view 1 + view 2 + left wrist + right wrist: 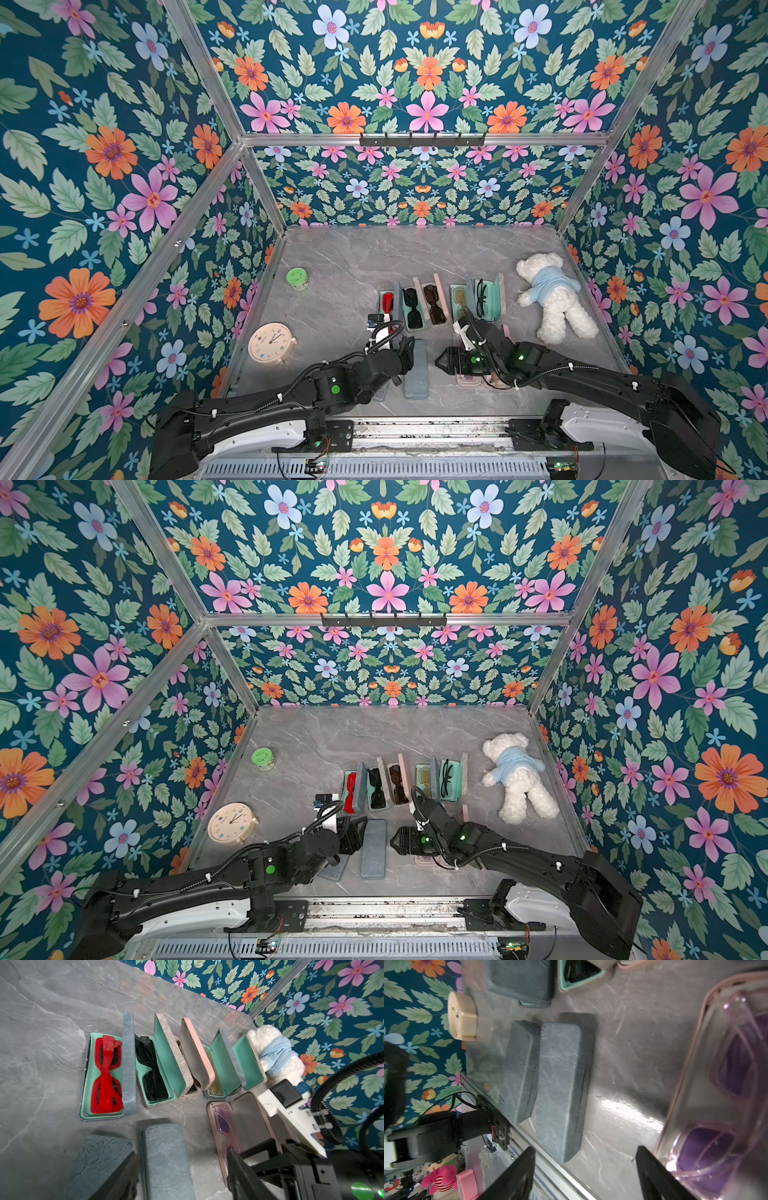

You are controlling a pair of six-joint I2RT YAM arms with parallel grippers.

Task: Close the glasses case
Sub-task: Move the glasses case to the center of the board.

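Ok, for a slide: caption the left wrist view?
Open left gripper framing a closed blue-grey case; row of open glasses cases beyond.

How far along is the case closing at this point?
Done: a blue case and its neighbour lie shut near the front. In hand: nothing. The left gripper and right gripper are open and empty. Left: the pink case with purple glasses is open, as are five back-row cases.

Bare surface (pixel 374 253) lies open behind the row of open cases (pixel 437 286), whose raised lids wall off the middle. In front, a closed grey case (pixel 416 370) fills the centre gap; the strip toward the clock (pixel 271 344) seems passable.
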